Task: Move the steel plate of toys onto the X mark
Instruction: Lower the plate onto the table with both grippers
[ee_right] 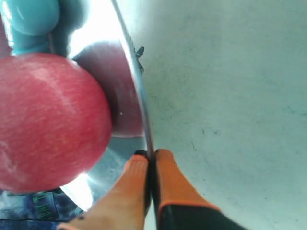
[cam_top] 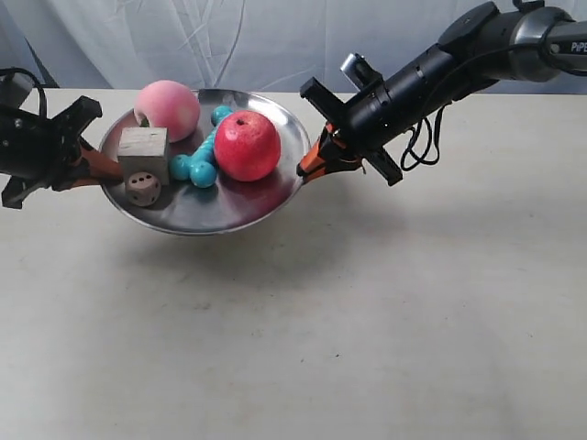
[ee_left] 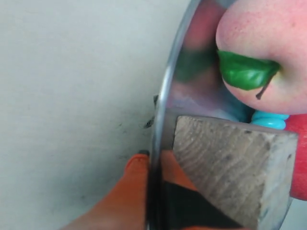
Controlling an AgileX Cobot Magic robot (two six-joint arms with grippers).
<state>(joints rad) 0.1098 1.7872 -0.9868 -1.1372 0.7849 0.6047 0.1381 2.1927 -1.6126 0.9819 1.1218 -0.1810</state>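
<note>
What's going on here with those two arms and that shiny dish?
Two robot arms hold a steel plate between them. The left gripper pinches the rim beside the wooden cube, the right gripper pinches the opposite rim beside the red apple. A peach, a teal bone and a die ride in it. The plate seems raised off the table, judging by its shadow.

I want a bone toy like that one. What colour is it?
The bone is teal, clearest in the exterior view.

plate (cam_top: 213,207): glossy metal | cube (cam_top: 143,146): rough wood | apple (cam_top: 246,145): maybe plastic
</note>
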